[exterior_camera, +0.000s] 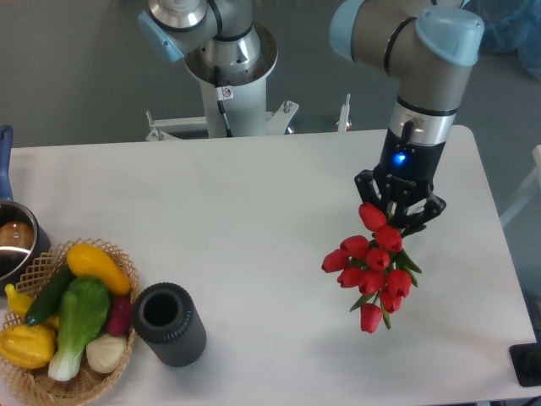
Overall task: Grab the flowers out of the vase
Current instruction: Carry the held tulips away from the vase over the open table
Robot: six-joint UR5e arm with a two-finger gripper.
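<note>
The fixed camera looks down on a white table (pixel 254 220) from the front. At the far left edge a steel pot (pixel 15 245) with a blue handle (pixel 5 161) sits partly out of view. Just beside it, at the lower left corner, a wicker basket (pixel 38 271) holds a yellow squash (pixel 100 267), a dark green cucumber (pixel 48 296), a leafy green vegetable (pixel 80 321), a second yellow piece (pixel 25 345) and a dark red item (pixel 120 315). Touching or nearly touching the basket's right side stands the vase (pixel 169 325), dark grey, ribbed and upright, its round mouth open and empty. The middle of the table is bare white surface. Behind the table's far edge, left of centre, rises a pale arm base (pixel 228 76) on a metal mount. Well apart from the vase, on the right side of the scene, the arm (pixel 423 76) comes down from the upper right, a blue light glowing on its wrist. Its gripper (pixel 397 218) is clamped on the flowers (pixel 372 266), its dark fingers closed around the stem end while the red tulip buds and green leaves hang out below and to the left of it, toward the camera. The bunch is clear of the vase and held up above the table.
</note>
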